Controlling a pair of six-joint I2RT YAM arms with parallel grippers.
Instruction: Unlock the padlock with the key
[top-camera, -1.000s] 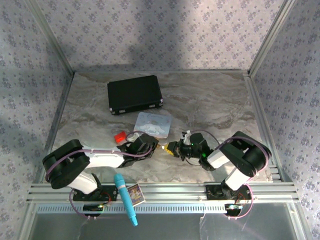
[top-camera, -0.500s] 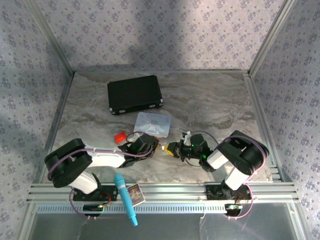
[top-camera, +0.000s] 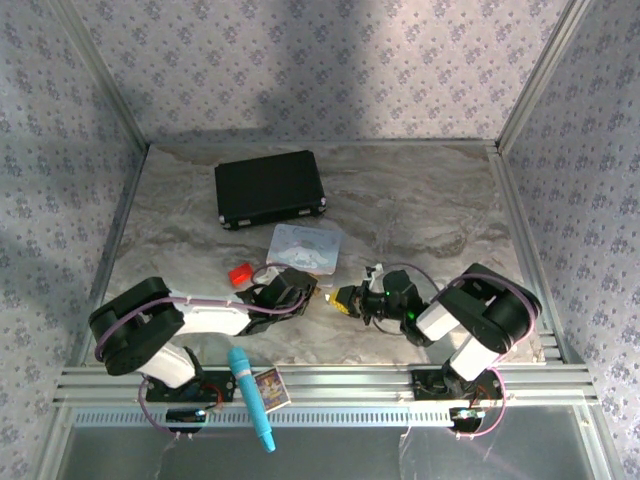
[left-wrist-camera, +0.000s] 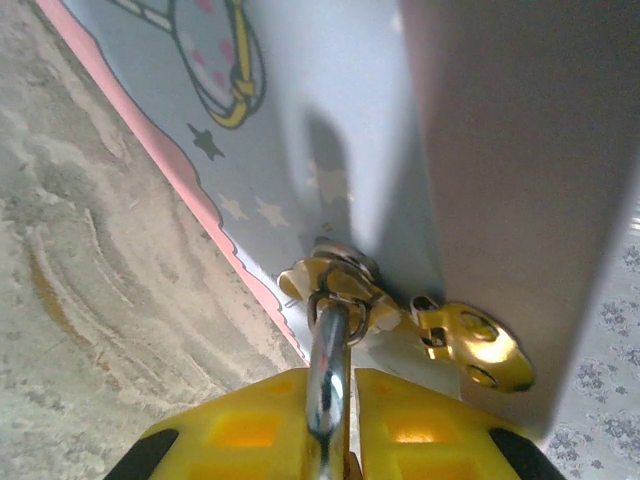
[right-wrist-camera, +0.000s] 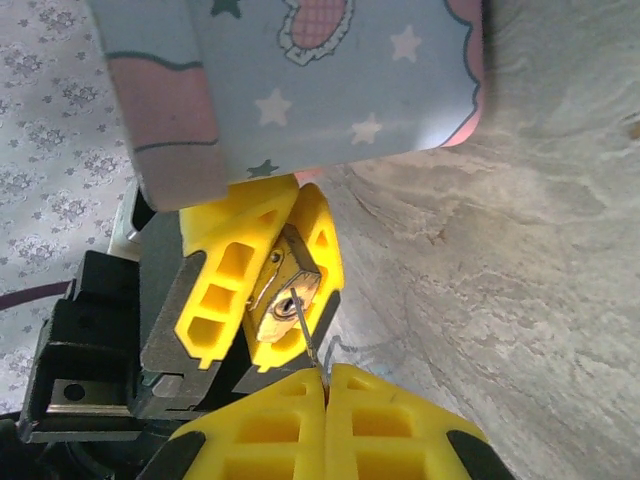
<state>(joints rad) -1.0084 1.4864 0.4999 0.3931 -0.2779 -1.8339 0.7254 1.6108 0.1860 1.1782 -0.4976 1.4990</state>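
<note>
The brass padlock (right-wrist-camera: 285, 290) sits between the yellow fingers (right-wrist-camera: 225, 280) of my left gripper (left-wrist-camera: 335, 400), which is shut on it. Its silvery shackle (left-wrist-camera: 330, 345) runs up through a ring on the pastel tin's gold latch (left-wrist-camera: 345, 285). My right gripper (right-wrist-camera: 325, 375) is shut on the thin silvery key (right-wrist-camera: 306, 332), whose tip meets the keyhole in the padlock's bottom face. From above, the left gripper (top-camera: 316, 294) and the right gripper (top-camera: 341, 298) face each other tip to tip, just below the tin (top-camera: 307, 248).
A black case (top-camera: 270, 188) lies at the back left. A small red block (top-camera: 240, 273) sits left of the tin. A blue microphone (top-camera: 250, 398) and a small card (top-camera: 270, 386) rest on the front rail. Patterned walls close in three sides.
The right gripper has crept slightly left toward the padlock. The left gripper has held still.
</note>
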